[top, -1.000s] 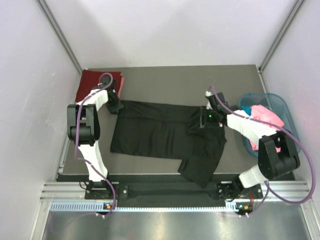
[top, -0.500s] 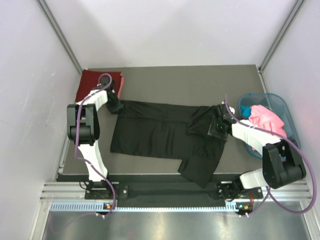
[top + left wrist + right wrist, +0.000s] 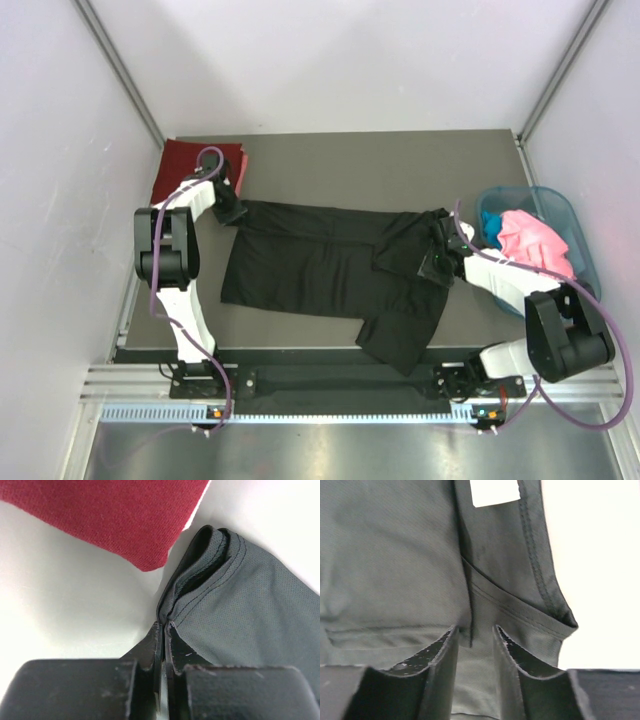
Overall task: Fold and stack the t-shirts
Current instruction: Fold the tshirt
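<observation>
"Black t-shirt (image 3: 330, 270) is lying spread across the middle of the counter (image 3: 350, 160), with one sleeve trailing toward the near edge. Is anything crowding it?"

"At the far left corner the dark red t-shirt (image 3: 190, 165) is sitting folded. Its near corner is lying just beside the black hem, with a sliver of counter showing between them."

"What is the left claw doing there?"

"The left claw (image 3: 163, 627) is pressing its fingers together on the bunched corner of the black t-shirt, pinching the stitched hem right at the tips."

"And on the right?"

"The right claw (image 3: 475, 630) is holding its fingers apart, straddling a raised fold of the black cloth. A white label (image 3: 495, 491) is showing just beyond it. Neither finger is visibly squeezing the fold."

"Anything beside that arm?"

"A teal basket (image 3: 560, 205) is standing at the right side, apart from the black cloth. A pink t-shirt (image 3: 535, 240) is heaping up inside it and a blue t-shirt (image 3: 490, 222) is peeking out at its left. The right arm is stretching between the basket and the black t-shirt."
</observation>
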